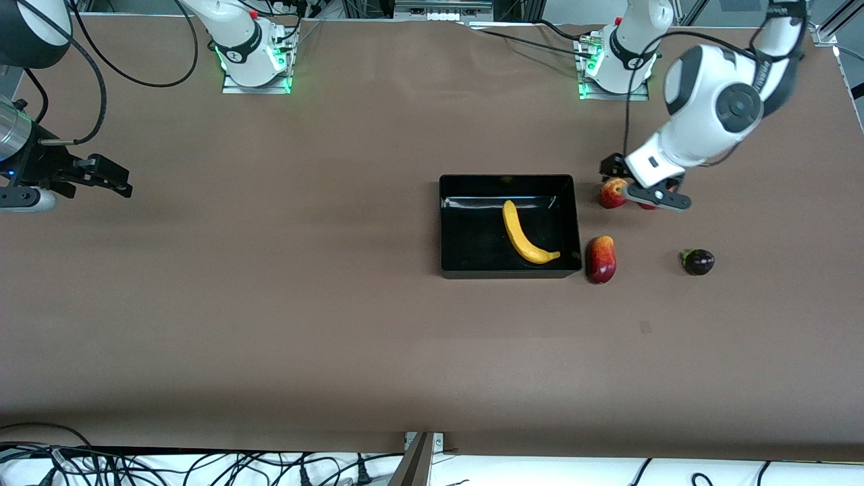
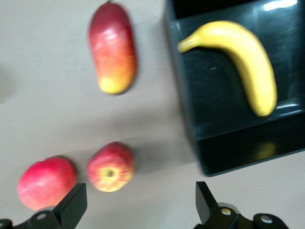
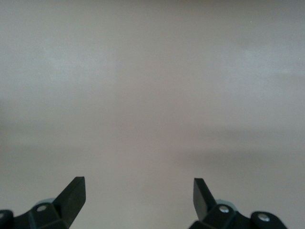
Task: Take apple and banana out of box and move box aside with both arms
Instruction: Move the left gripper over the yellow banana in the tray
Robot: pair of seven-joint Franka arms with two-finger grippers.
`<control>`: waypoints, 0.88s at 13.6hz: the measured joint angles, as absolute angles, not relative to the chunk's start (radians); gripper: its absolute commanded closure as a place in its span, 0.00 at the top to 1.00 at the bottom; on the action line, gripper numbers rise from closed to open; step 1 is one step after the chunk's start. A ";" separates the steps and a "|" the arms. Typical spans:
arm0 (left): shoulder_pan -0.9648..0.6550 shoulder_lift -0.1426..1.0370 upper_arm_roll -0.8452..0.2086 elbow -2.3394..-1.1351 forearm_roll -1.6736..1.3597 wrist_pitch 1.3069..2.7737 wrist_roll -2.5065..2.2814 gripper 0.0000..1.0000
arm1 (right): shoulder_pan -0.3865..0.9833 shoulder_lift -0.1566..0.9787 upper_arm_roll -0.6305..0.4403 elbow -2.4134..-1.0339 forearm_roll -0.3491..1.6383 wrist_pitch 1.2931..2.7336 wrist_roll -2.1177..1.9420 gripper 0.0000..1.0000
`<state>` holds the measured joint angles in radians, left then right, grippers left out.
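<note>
Apple out, banana still boxed, box not yet moved.
Right gripper [image 1: 101,177] waits with fingers apart over bare table; one box [image 1: 510,225] holds one banana [image 1: 525,235]; one apple [image 1: 613,193] lies on the table just beneath the left gripper [image 1: 640,183], whose fingers are spread and empty; one mango [image 1: 601,259], one pomegranate [image 2: 46,182] nearby.

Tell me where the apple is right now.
The apple lies on the table outside the box, beside the box's corner toward the left arm's end, next to the pomegranate and under the open left gripper.
</note>
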<state>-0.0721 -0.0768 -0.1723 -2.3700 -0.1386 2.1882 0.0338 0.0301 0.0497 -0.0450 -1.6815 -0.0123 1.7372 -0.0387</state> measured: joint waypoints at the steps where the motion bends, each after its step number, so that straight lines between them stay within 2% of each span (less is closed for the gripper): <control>1: -0.111 -0.073 -0.177 -2.360 -0.143 2.193 -0.027 1.00 | 0.031 0.050 -0.044 -1.682 -0.012 1.741 -0.039 1.00; 6: -0.237 0.055 -0.193 -2.285 -0.162 2.321 -0.248 1.00 | 0.034 0.051 -0.042 -1.681 -0.012 1.746 -0.039 1.00; 12: -0.302 0.258 -0.193 -2.119 -0.162 2.346 -0.369 1.00 | 0.034 0.051 -0.042 -1.681 -0.012 1.746 -0.039 1.00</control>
<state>-0.3016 0.2582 -0.1933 -2.1188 -0.1625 2.3458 -0.3689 0.0342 0.0509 -0.0425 -1.6814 -0.0122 1.7460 -0.0388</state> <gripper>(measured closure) 0.000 0.000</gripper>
